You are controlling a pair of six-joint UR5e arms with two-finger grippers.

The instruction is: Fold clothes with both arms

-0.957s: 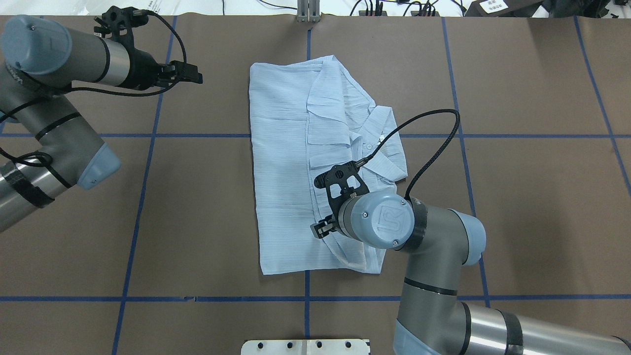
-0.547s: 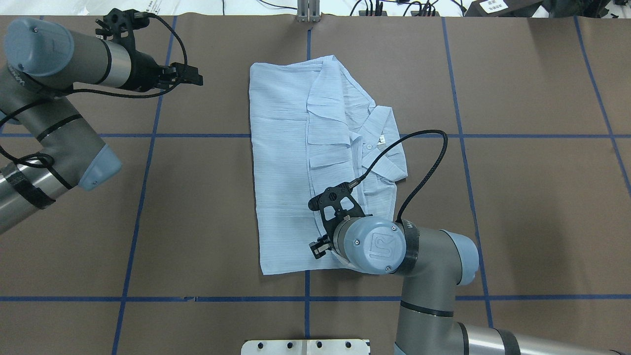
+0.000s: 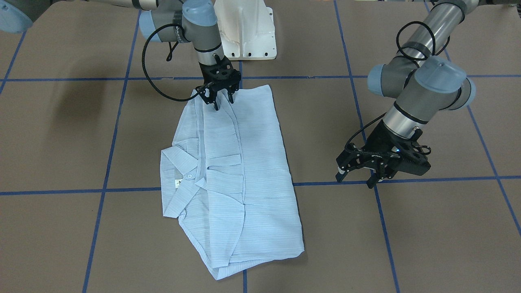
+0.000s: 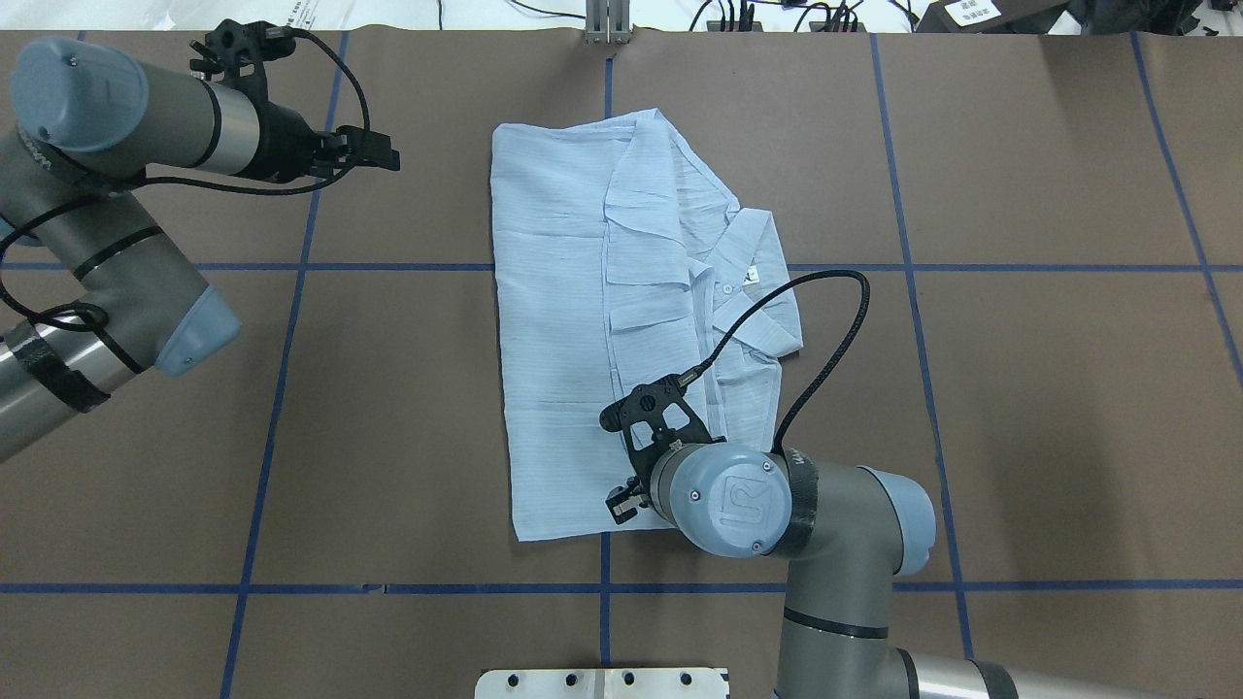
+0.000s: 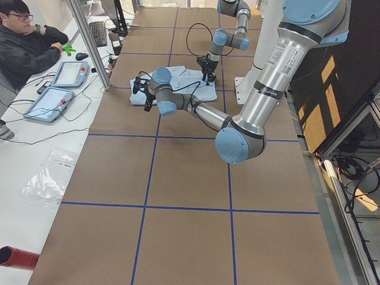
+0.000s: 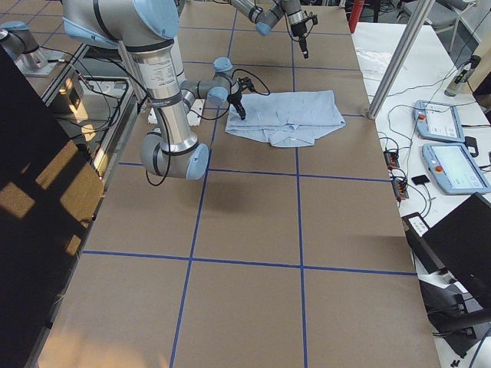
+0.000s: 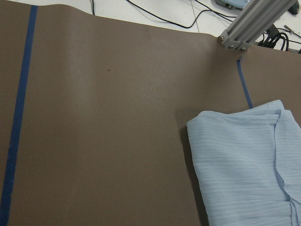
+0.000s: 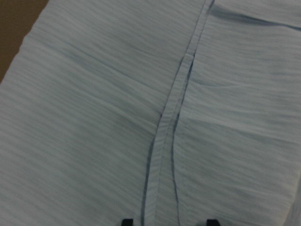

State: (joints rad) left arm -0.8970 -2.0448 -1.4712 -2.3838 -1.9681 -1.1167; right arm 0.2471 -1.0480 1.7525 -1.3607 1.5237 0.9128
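Light blue shirt [image 4: 563,320] folded flat at table [image 4: 1020,388] centre, collar toward robot's right, right gripper [image 3: 224,104] fingers spread, empty, tips pointing down over shirt's edge nearest robot base, left gripper [image 3: 355,180] parted, holding nothing, hovering above bare table well apart from shirt

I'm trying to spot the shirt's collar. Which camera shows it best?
The front-facing view: the collar lies unobstructed. Overhead, a cable crosses it. Side views show it tiny; wrist cameras miss it.
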